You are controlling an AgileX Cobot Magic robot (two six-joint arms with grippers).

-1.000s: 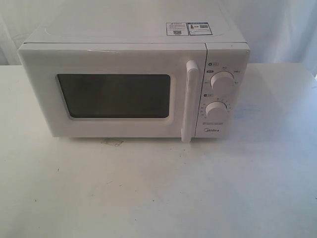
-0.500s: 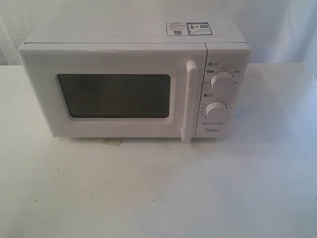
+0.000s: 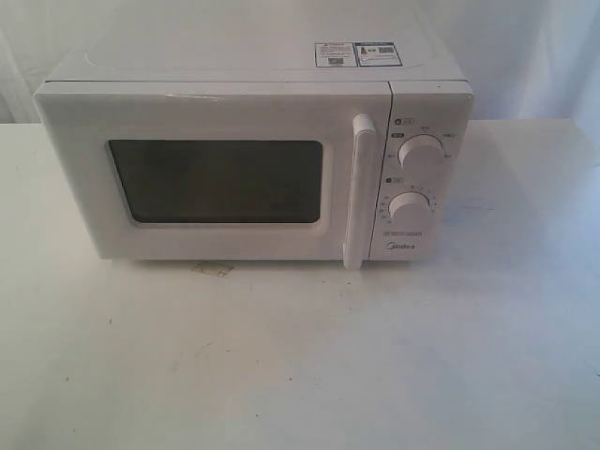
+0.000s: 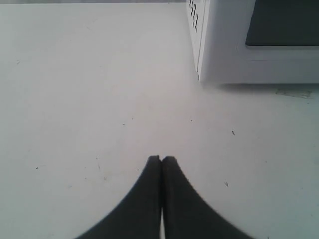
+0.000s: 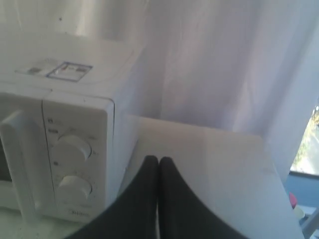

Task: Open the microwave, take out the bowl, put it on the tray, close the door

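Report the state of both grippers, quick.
Left gripper: closed, holding nothing.
Right gripper: closed, holding nothing.

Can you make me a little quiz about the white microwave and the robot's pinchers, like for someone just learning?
1. True or false: the door of the microwave is shut.
2. How many round knobs sit beside the handle? A one, B two, C three.
3. Fill in the gap: the left gripper and the right gripper both have their jaws ____.
Key: 1 true. 2 B. 3 shut, and neither one holds anything.
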